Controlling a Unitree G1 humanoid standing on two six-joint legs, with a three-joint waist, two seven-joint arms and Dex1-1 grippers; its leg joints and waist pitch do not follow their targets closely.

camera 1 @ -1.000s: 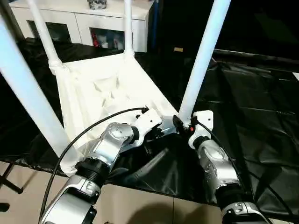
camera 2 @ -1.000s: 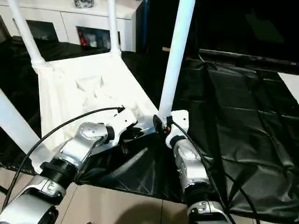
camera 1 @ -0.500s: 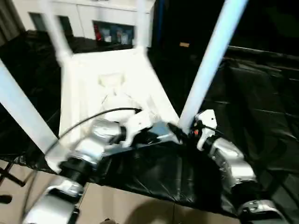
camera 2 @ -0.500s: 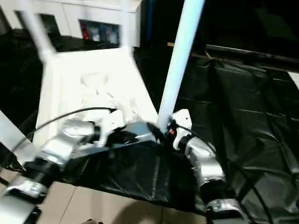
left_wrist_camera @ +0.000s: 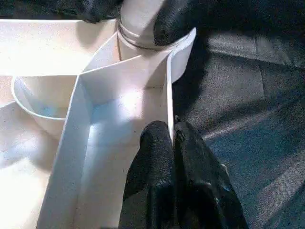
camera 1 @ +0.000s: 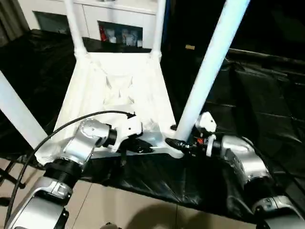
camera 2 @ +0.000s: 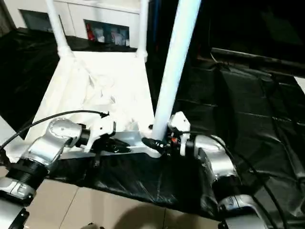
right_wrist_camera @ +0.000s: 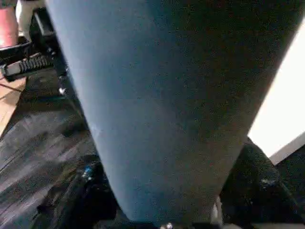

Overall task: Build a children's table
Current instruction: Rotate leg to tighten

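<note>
The children's table lies upside down, its ribbed white tabletop (camera 1: 119, 90) facing up with four white legs standing in the corner sockets. My left gripper (camera 1: 137, 146) is shut on the thin near rim wall (left_wrist_camera: 169, 100), close to the near right corner. Both black fingers (left_wrist_camera: 152, 157) pinch that wall. My right gripper (camera 1: 175, 143) reaches in from the right and is shut on the base of the near right leg (camera 1: 205, 76), just above its socket. In the right wrist view that leg (right_wrist_camera: 167, 95) stands between the fingers (right_wrist_camera: 259, 181).
A black sheet (camera 1: 257, 95) covers the low surface under the table, and its front edge meets the beige floor (camera 1: 143, 210). A white cabinet with glass doors (camera 1: 119, 14) stands behind. The near left leg (camera 1: 16, 112) rises beside my left forearm.
The camera has shifted. My right forearm has swung out to the right and now lies lower, its gripper still at the leg's base. The left gripper keeps its pinch on the rim.
</note>
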